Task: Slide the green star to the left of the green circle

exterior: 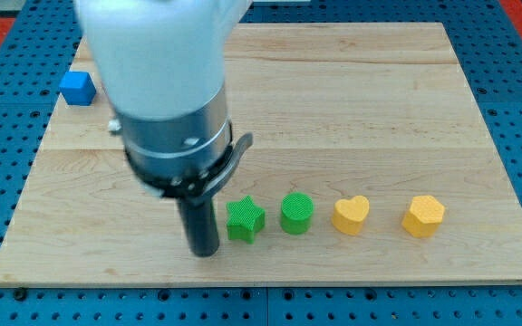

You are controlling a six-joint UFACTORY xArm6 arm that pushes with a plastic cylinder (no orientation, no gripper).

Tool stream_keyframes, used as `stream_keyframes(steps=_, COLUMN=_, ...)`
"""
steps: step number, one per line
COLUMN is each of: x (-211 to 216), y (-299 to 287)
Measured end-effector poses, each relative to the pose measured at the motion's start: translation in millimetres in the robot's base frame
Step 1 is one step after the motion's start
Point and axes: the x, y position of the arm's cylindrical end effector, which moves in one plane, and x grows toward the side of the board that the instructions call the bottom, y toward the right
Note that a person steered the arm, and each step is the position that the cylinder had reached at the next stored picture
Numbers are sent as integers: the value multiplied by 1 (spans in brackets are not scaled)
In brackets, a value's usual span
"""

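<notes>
No pincer on my arm, just the rod, my tip (205, 252) down on the table (352, 100) just left of the green star (245, 220), which sits immediately left of the green circle (297, 214).

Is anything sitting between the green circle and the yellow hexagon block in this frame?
Yes: the yellow heart lies between the green circle and the yellow hexagon, all in one row, as the camera view shows.
</notes>
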Motion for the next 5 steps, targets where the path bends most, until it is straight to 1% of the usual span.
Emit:
stream_keyframes(steps=1, x=18, y=13)
stream_keyframes(steps=3, x=-1, y=24)
stream_keyframes(steps=5, x=-5, y=34)
